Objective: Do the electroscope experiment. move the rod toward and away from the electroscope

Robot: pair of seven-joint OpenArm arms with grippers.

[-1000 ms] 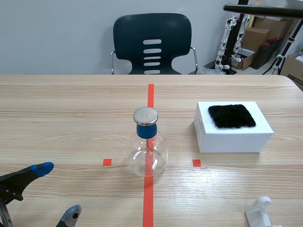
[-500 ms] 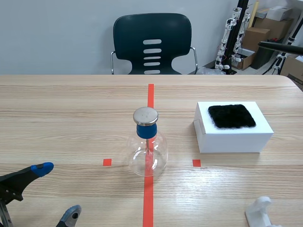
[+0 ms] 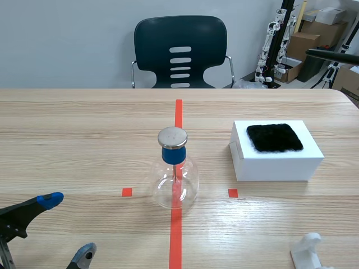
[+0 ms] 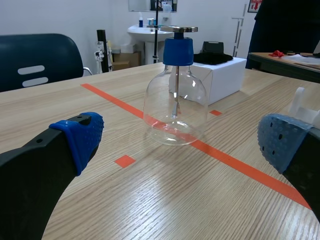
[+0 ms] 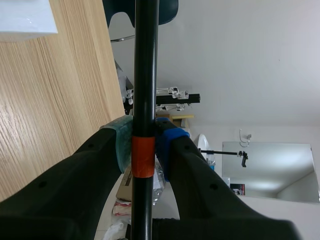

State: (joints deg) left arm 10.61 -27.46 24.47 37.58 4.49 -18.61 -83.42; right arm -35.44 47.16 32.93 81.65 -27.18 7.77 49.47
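The left claw (image 3: 67, 226) is held apart, low over the bench (image 3: 84, 129) at its near left. The glass flask (image 3: 175, 182) is stood mid-bench on the red tape line, a white box (image 3: 275, 162) to its right. The black rod (image 5: 145, 75) is clamped in the right claw (image 5: 144, 145), well apart from the flask.

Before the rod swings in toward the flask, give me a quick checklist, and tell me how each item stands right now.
1. Is the rod clamped in the right gripper? Ok.
2. Is the flask upright on the table? Ok.
3. Is the metal cap uncovered? Ok.
4. Is the left gripper open and apart from the flask? Ok.
5. Is the rod charged? Cannot tell.
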